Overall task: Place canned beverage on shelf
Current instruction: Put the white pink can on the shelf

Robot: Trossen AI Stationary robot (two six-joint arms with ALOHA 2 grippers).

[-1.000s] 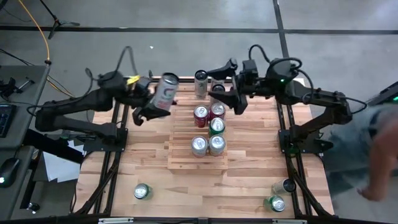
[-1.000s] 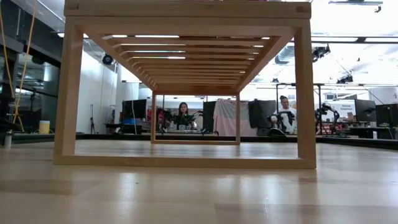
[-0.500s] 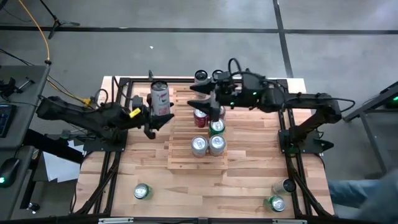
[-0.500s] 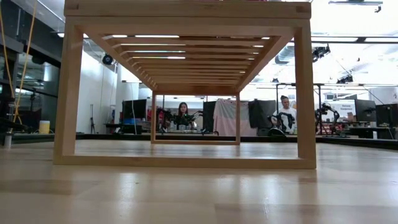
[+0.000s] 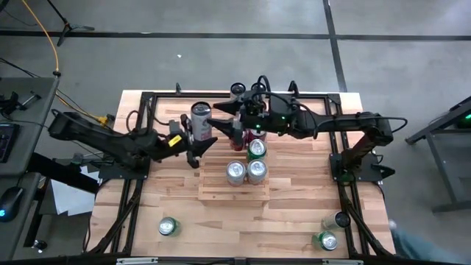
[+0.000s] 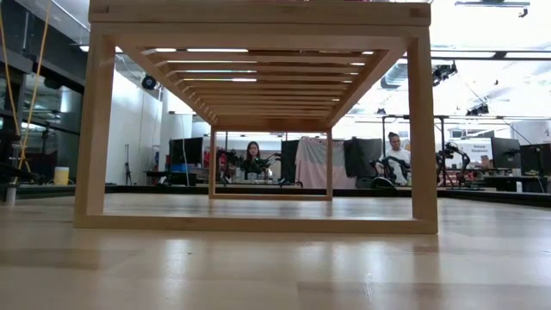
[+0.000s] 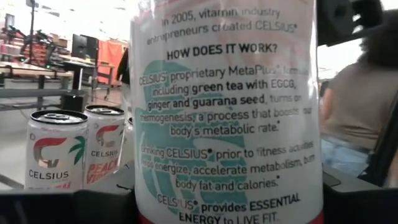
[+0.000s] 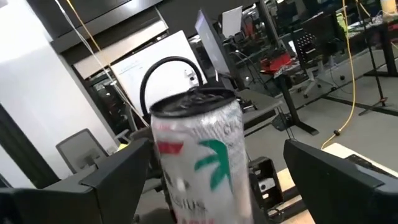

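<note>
My left gripper [image 5: 196, 140] is shut on a white Celsius can [image 5: 200, 120] and holds it upright above the left edge of the pale slatted shelf [image 5: 221, 190]. My right gripper [image 5: 219, 120] reaches in from the table's right, open. In the right wrist view its fingers [image 8: 106, 180] stand on either side of the can [image 8: 199, 155] with gaps showing. Several other cans [image 5: 246, 171] stand upright on the shelf's slats. The low view shows the shelf's wooden frame [image 6: 258, 26] from below and the room beyond. My left gripper pinches the can's lower side walls [image 7: 149, 202] between its two fingers, which come in about level from the table's left. The can stands upright in the hold, lifted clear of the shelf and the table.
Loose cans stand on the tabletop near the front left [image 5: 168, 227] and front right [image 5: 327, 241]. Two more cans [image 5: 238, 90] stand at the shelf's far end. Black frame rails [image 5: 140, 191] run along both table sides. A person [image 7: 354, 124] is in the room beyond.
My left gripper has sunk and swung toward the shelf with the can, which has turned from tilted to upright. My right gripper has gone toward the table's left and down, up to the can, and stays open.
</note>
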